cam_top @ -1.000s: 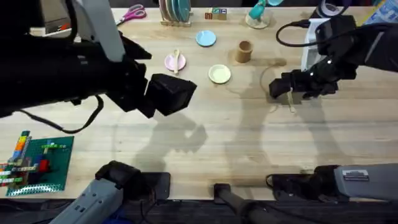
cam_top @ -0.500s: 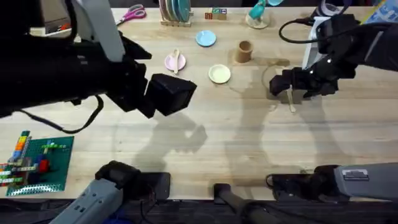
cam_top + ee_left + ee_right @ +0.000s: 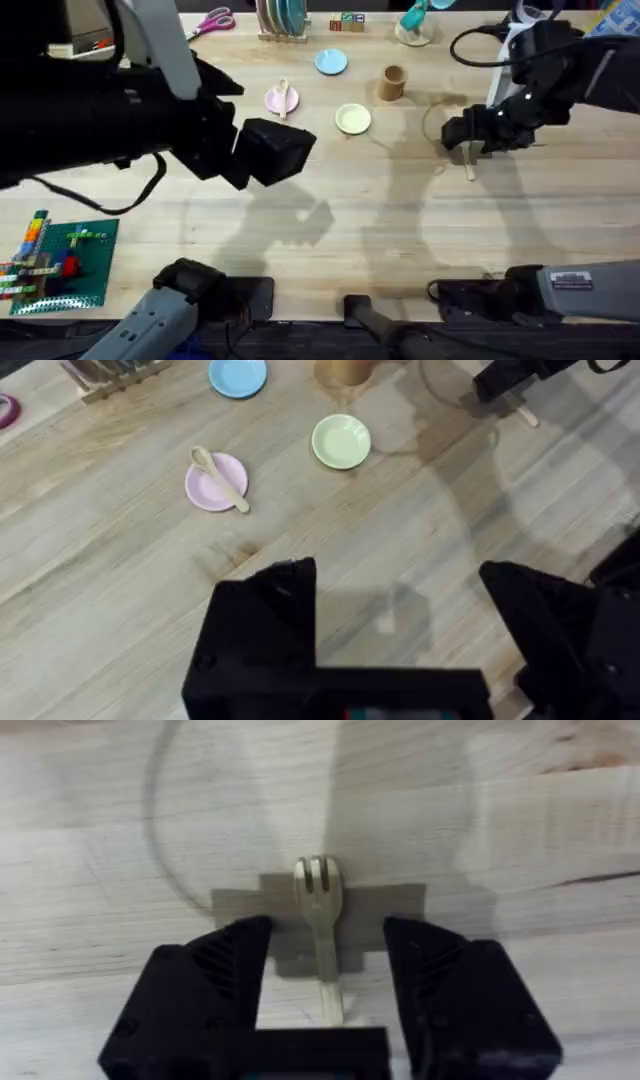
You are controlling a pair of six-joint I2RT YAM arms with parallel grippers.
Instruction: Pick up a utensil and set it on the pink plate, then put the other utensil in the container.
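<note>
The pale wooden spoon (image 3: 285, 95) lies across the small pink plate (image 3: 273, 100), which is also the pink plate (image 3: 205, 490) holding the spoon (image 3: 222, 475) in the left wrist view. The tan container (image 3: 393, 82) stands upright beyond the yellow plate. The wooden fork (image 3: 320, 910) lies on the table between the spread fingers of my right gripper (image 3: 325, 965), tines pointing away; its handle (image 3: 468, 166) sticks out below the right gripper (image 3: 460, 135). My left gripper (image 3: 400, 625) hangs open and empty high above the table, seen large and dark from overhead (image 3: 275, 150).
A light-blue plate (image 3: 331, 62) and a pale-yellow plate (image 3: 353, 120) sit near the container. A dish rack (image 3: 282, 20), scissors (image 3: 212, 20) and a teal item (image 3: 415, 20) line the far edge. A brick baseplate (image 3: 55, 262) lies front left.
My right gripper has shifted slightly right and farther from the bases over the fork, which stays on the table. The left arm has not moved.
</note>
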